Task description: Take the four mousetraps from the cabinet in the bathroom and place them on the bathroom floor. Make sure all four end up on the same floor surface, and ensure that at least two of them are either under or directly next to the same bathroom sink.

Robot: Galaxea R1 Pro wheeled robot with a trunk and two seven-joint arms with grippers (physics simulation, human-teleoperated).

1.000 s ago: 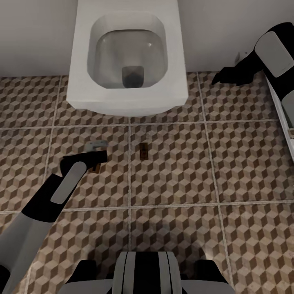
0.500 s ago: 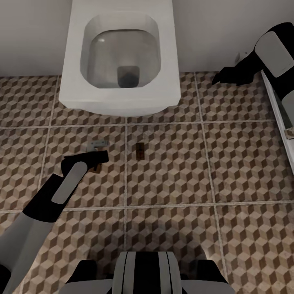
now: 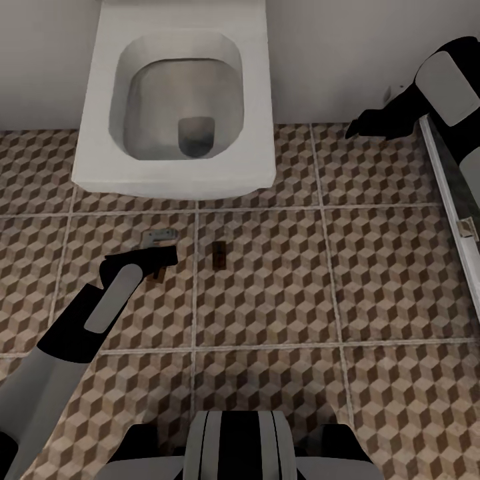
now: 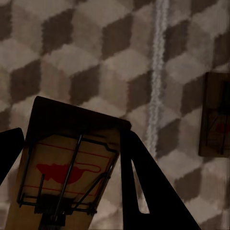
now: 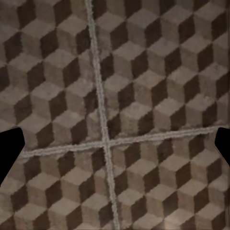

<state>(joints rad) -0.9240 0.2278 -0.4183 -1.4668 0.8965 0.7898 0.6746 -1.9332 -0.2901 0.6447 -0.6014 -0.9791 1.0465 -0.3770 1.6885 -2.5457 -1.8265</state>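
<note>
Left gripper (image 4: 72, 187) pinching a mousetrap (image 4: 67, 177) low over the bathroom floor (image 3: 280, 293), second trap (image 3: 218, 255) at frame centre below the toilet (image 3: 175, 100); right gripper (image 5: 115, 143) spread wide.

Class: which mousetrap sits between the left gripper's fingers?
The mousetrap with the red mark, framed by the left gripper; the other mousetrap lies apart across the grout line.
</note>
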